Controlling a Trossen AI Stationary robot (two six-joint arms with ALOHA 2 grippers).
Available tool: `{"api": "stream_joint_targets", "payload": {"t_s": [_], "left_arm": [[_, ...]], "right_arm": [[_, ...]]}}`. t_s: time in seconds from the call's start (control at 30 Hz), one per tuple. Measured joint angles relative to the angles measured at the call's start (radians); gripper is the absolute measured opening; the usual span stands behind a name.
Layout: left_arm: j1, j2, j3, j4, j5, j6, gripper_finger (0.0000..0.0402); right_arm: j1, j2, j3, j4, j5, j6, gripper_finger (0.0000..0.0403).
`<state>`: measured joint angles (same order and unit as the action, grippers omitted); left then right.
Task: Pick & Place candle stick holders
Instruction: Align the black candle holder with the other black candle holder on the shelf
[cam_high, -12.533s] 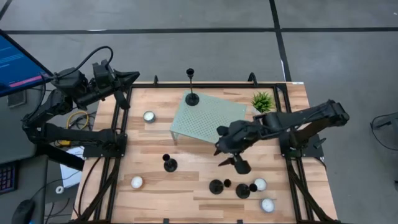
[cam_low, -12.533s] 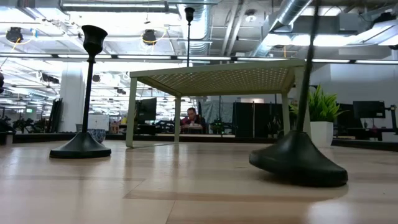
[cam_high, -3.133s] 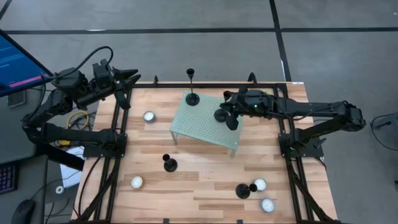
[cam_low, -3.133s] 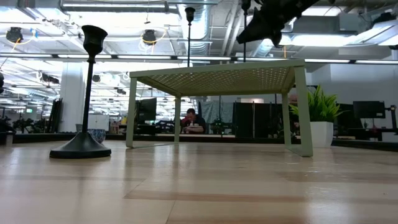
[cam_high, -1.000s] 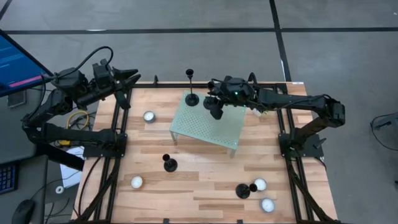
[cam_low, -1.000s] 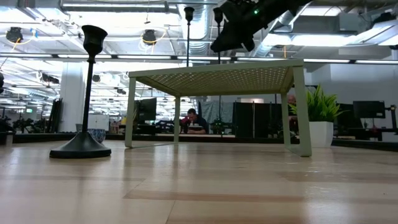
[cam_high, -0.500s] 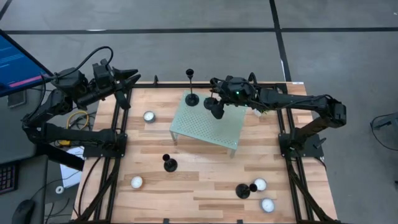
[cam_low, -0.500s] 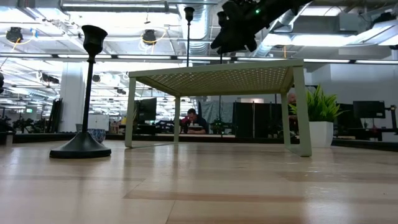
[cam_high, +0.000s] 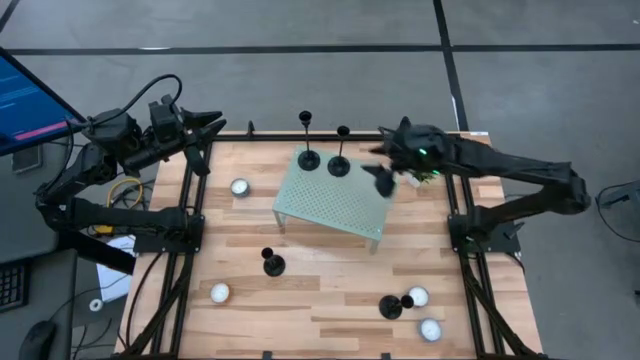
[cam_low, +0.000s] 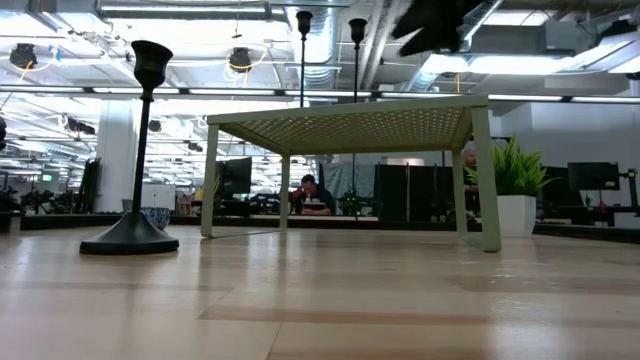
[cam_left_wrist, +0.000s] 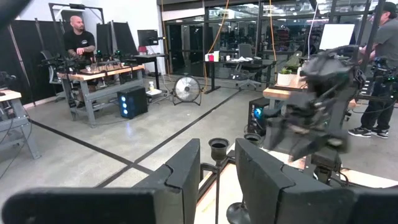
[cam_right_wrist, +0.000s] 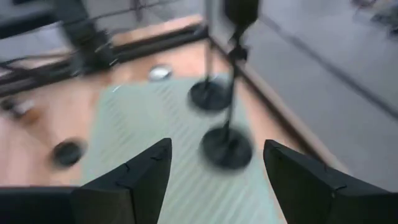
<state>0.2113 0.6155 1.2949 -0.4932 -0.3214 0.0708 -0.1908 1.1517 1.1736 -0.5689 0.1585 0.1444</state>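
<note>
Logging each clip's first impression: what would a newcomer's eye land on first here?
Two black candle stick holders stand side by side on the pale green perforated stand at the table's far middle. The right hand, open and empty, hangs just beside them, over the stand's right edge. The left hand waits off the far left corner.

grey taped floor (cam_high: 300, 30) — perhaps an open workshop

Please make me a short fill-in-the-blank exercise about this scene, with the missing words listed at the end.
1. ____ candle stick holders stand on the small green stand.
2. The right pincer is ____, holding nothing.
3. Near the table's right front corner, a holder stands beside two white ____.
4. The left pincer waits over the table's ____ left corner.

Missing words: two; open; tealights; back
</note>
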Motion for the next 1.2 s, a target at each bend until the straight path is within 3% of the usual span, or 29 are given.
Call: {"api": "stream_joint_targets", "payload": {"t_s": [0.13,0.27,0.4,0.6,0.73,0.97,1.2], "left_arm": [[0.0,0.0,0.0,0.0,0.0,0.0,0.0102],[0.0,0.0,0.0,0.0,0.0,0.0,0.0102],[0.0,0.0,0.0,0.0,0.0,0.0,0.0102],[0.0,0.0,0.0,0.0,0.0,0.0,0.0102],[0.0,0.0,0.0,0.0,0.0,0.0,0.0102],[0.0,0.0,0.0,0.0,0.0,0.0,0.0102],[0.0,0.001,0.0,0.0,0.0,-0.001,0.0102]], "right_arm": [[0.144,-0.093,0.002,-0.244,0.002,0.16,0.0244],[0.356,-0.106,-0.002,-0.512,0.036,0.406,0.0244],[0.597,-0.105,-0.047,-0.603,0.065,0.691,0.0244],[0.938,-0.096,-0.118,-0.58,0.155,1.111,0.0244],[1.085,-0.029,-0.168,-0.501,0.199,1.279,0.0244],[1.208,0.136,-0.201,-0.388,0.289,1.454,0.0245],[1.283,0.273,-0.202,-0.234,0.346,1.466,0.0245]]}}
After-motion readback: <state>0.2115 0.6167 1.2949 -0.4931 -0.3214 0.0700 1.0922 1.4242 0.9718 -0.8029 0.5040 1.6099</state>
